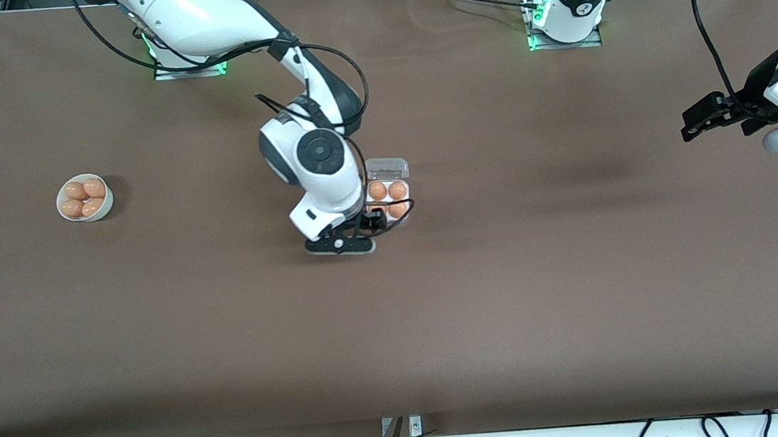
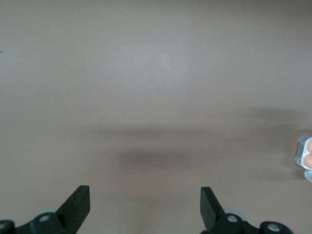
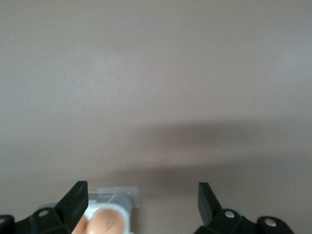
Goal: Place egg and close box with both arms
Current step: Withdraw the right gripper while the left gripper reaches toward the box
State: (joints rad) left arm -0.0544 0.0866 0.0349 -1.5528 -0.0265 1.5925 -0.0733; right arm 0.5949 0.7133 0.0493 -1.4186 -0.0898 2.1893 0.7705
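Box [image 1: 388, 197] sits mid-surface [image 1: 510, 292], lid [image 1: 386, 169] open, eggs in the tray. Right end effector [image 1: 376, 221] is low over the box's corner nearest the front camera, fingers spread; an egg [image 3: 105, 222] shows beside one finger [image 3: 73, 202], not pinched. Bowl [image 1: 84, 198] with more eggs lies well apart from the box, toward the right arm's end. Left end effector [image 1: 697, 119] waits, spread, over bare surface toward the left arm's end.
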